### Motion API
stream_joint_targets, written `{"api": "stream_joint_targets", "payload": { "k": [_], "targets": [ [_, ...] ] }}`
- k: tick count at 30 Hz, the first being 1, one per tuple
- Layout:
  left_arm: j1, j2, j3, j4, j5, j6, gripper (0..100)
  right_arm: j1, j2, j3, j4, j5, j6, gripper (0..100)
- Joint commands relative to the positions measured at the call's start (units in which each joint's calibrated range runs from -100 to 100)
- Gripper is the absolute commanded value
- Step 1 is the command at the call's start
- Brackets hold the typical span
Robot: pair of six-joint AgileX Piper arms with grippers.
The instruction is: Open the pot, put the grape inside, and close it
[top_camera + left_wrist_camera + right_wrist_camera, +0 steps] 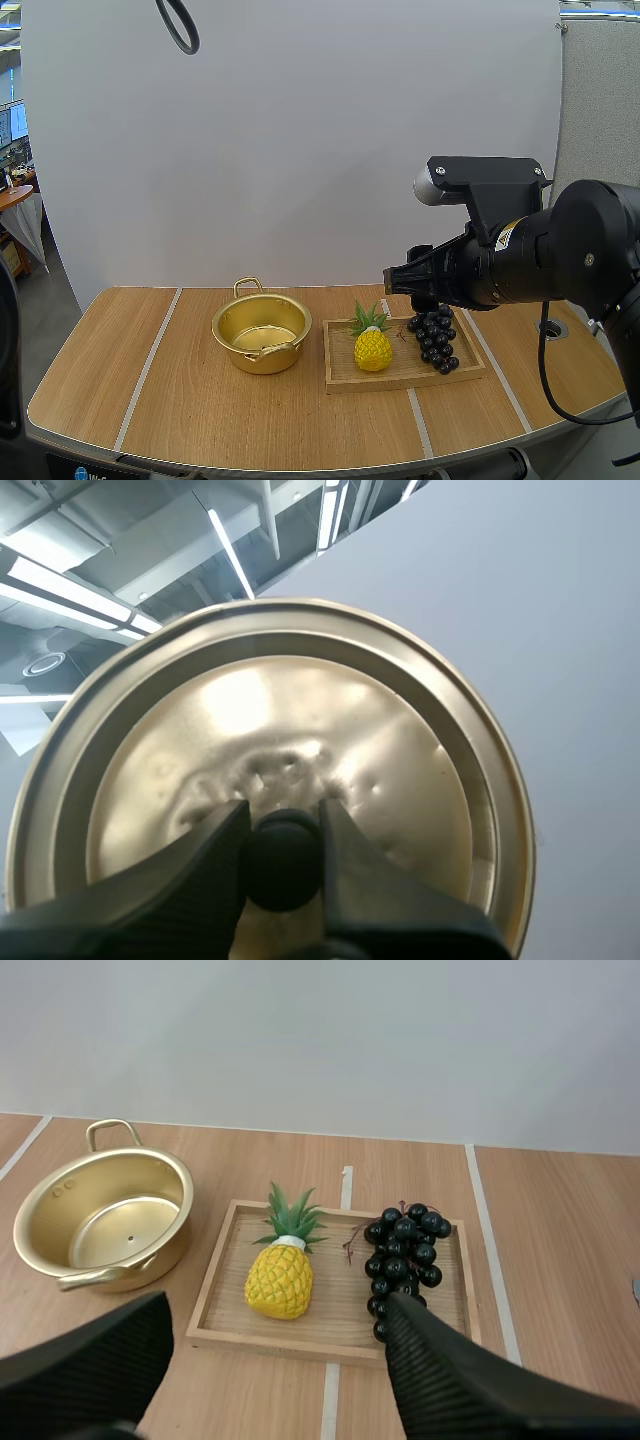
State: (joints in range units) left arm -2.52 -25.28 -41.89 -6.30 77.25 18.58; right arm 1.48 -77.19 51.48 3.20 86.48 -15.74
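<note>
On the counter (150, 400): pot (255, 362), uncovered
At its 3 o'clock: wooden tray (400, 382) holding pineapple (373, 348), bunch of grapes (434, 340)
Left end effector (283, 860): clamped on lid (270, 720)
Right end effector (272, 1320): wide apart, above tray

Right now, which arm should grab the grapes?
The right, I'd say. The right gripper hangs open just above the grapes, while the left gripper is busy, shut on the lid by its knob.

Part of the lid (300, 710) (its near rim) hides behind the left pincer (283, 820).
</note>
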Motion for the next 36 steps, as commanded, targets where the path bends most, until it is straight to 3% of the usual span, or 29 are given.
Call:
{"api": "stream_joint_targets", "payload": {
  "k": [1, 10, 25, 36],
  "targets": [
    [-0.12, -0.03, -0.42, 0.59, -2.58, -0.53, 0, -0.20, 0.11, -0.40, -0.98, -1.47, 0.23, 100],
    [-0.12, -0.03, -0.42, 0.59, -2.58, -0.53, 0, -0.20, 12.66, -0.40, -8.42, -7.91, 5.52, 100],
    [-0.12, -0.03, -0.42, 0.59, -2.58, -0.53, 0, -0.20, 29.03, -0.40, -8.49, -20.08, 5.62, 100],
    [-0.12, -0.03, -0.42, 0.59, -2.58, -0.53, 0, -4.75, 39.93, -0.40, -7.82, -30.45, 2.31, 100]
  ]
}}
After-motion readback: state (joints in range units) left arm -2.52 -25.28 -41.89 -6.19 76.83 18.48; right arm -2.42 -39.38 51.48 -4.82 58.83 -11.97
